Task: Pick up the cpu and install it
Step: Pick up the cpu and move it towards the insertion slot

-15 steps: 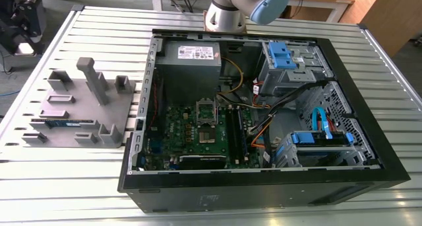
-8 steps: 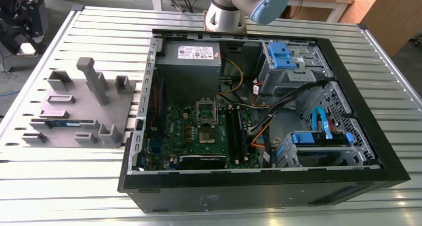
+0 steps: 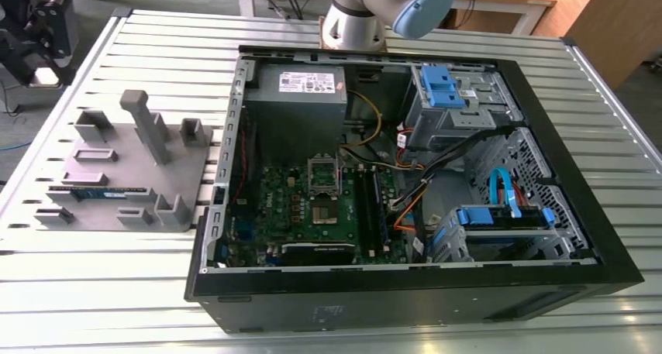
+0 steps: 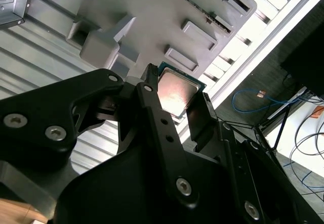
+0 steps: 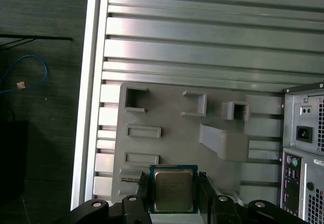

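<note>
CPU sits clamped in the gripper. In the first wrist view the two black fingers press on two opposite edges, so the chip fills the gap between them, with its silvery metal top and thin green rim facing the camera. The second wrist view shows the same hold: the CPU is flat between the fingers of the gripper, and its top catches a reddish reflection. In both wrist views the chip is off the grey holder, which lies farther back on the ribbed metal table.

In the exterior view the holder lies at the exterior view's left on the table, with a memory stick set in its lower part. To its right, just beside it, is the open computer case. The green motherboard is in the case's lower left area, with a metal socket frame near its middle. Blue drive brackets are toward the exterior view's right. The arm's base stands at the top centre of the frame, behind the case.
</note>
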